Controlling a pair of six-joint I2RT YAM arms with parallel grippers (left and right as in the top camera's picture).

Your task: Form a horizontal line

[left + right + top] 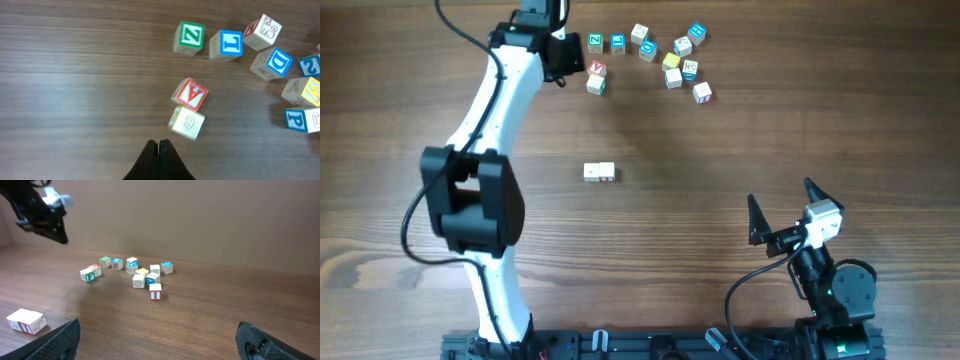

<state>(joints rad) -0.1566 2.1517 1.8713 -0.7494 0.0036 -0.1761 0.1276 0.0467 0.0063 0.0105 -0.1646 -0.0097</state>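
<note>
A short row of two whitish cubes (599, 172) touching side to side lies mid-table; it also shows in the right wrist view (26, 321). A full five-cube line is not in view. My left gripper (564, 76) is shut and empty at the far left of the loose cluster. Its closed tips (158, 144) sit just short of a whitish cube (188, 122), which touches a red-faced A cube (191, 93). My right gripper (781, 193) is open and empty near the front right, far from all cubes; its fingers frame bare table (160, 342).
The loose cluster of colourful cubes (665, 55) lies at the far middle, among them a green Z cube (190, 36), a blue cube (227, 44) and a red I cube (155, 294). The left arm (485, 150) stretches over the table's left side.
</note>
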